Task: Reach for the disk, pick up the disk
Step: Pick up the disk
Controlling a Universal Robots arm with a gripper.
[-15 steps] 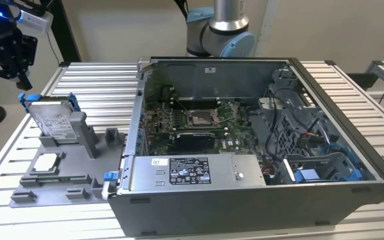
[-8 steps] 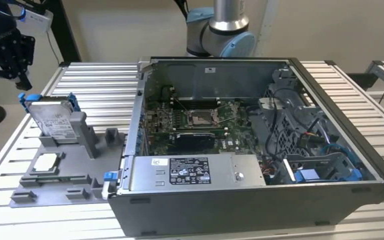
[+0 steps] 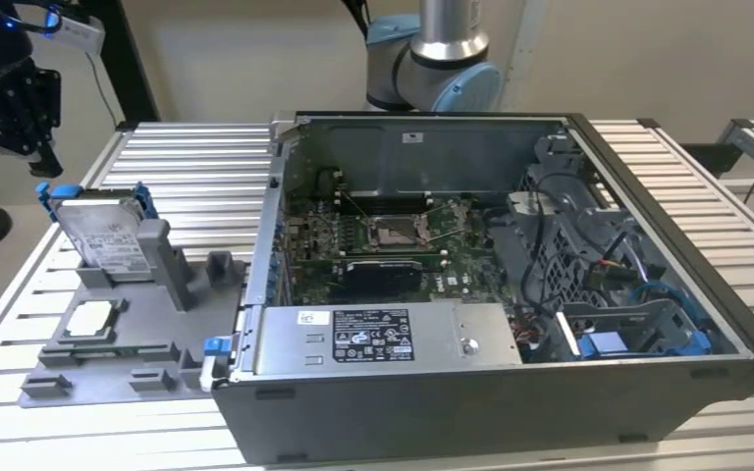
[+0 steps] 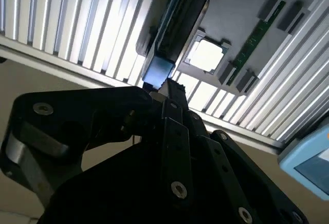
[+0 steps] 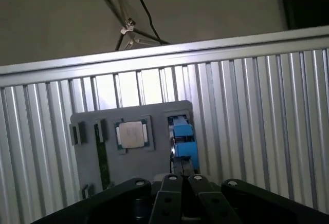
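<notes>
The disk [image 3: 99, 235] was silver-grey metal with a dull sheen, a white paper label and glossy blue plastic rails [image 3: 47, 193]. The holder [image 3: 154, 324] was matt grey plastic, and the chip [image 3: 91, 319] had a smooth, satiny metal lid. The table [image 3: 193, 167] was ribbed bare metal, brightly reflective. The gripper [image 4: 167, 84] was matt black, and the computer case [image 3: 482, 407] was dull dark-grey metal.

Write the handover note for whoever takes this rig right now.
Gripper: shut, empty, in the air near the table's edge, apart from the disk.
Disk: standing on edge in the grey holder on the slatted table, at the exterior view's left, beside the open computer case.
Done: nothing gripped; the reach is not complete.
Left: reaching the disk and picking it up.
</notes>
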